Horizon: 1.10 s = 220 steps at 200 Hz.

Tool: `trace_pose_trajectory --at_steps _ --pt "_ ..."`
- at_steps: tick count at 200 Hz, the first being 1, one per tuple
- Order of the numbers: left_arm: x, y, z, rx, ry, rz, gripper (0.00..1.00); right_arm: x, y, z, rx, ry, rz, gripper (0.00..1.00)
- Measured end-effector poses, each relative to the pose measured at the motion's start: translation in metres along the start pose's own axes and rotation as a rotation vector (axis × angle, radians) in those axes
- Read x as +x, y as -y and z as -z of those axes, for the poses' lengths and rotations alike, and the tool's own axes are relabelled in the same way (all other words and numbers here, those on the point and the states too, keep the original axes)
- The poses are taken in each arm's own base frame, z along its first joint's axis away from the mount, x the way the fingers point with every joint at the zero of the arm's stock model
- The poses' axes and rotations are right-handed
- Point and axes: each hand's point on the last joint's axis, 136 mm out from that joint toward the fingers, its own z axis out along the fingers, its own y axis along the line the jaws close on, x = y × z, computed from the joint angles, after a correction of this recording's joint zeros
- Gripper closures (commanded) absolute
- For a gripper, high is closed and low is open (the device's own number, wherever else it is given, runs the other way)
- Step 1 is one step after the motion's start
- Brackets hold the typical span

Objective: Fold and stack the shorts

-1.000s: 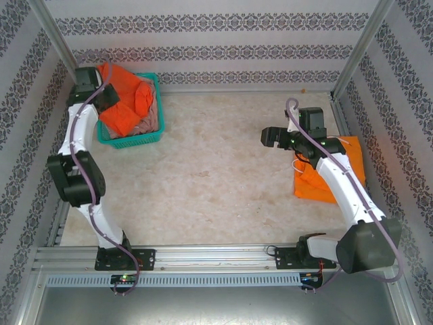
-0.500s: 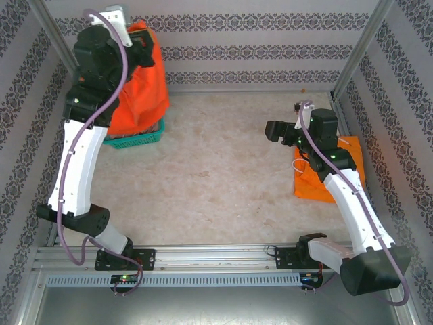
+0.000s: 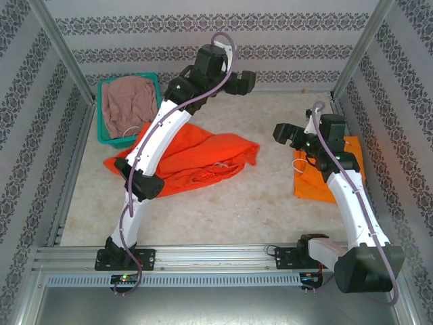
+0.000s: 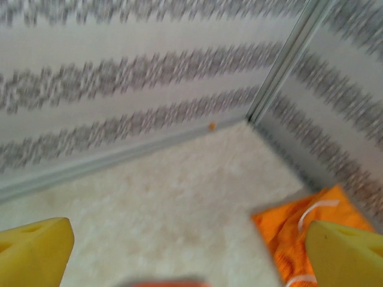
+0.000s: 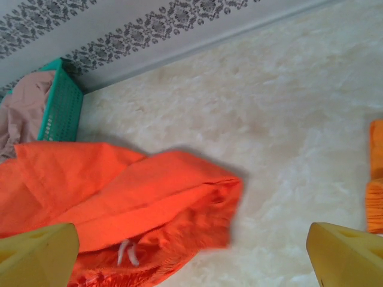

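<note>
red-orange shorts (image 3: 223, 152) are out of the basket since half a second ago, now crumpled mid-table, partly under my left arm. left gripper (image 3: 242, 82) has swung toward the far wall, fingers spread wide, holding nothing; its wrist view is motion-blurred. right gripper (image 3: 282, 132) also spread, empty, over bare table. dusty pink shorts (image 3: 128, 105) fill the teal basket (image 3: 101, 132). yellow-orange shorts (image 3: 306, 184) lie flat at right, half hidden by the right arm.

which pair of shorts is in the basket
The dusty pink shorts, heaped in the teal basket. The red-orange shorts lie spread out beside it; the yellow-orange shorts lie far right.
</note>
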Motion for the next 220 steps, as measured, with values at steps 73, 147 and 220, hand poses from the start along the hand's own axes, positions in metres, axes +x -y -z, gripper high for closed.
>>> trace_pose_trajectory --at_steps 73,147,220 --pt "0.111 -0.09 0.109 -0.122 -0.154 0.161 0.08 0.122 -0.1 -0.045 -0.126 -0.338 0.236 0.04" --pt "0.235 -0.188 0.146 -0.289 -0.162 0.515 0.04 0.27 -0.147 -0.067 -0.188 -0.651 0.828 0.13" --pt "0.26 -0.246 0.192 -0.425 -0.033 0.701 0.05 0.352 -0.148 -0.088 -0.12 -0.816 1.194 0.32"
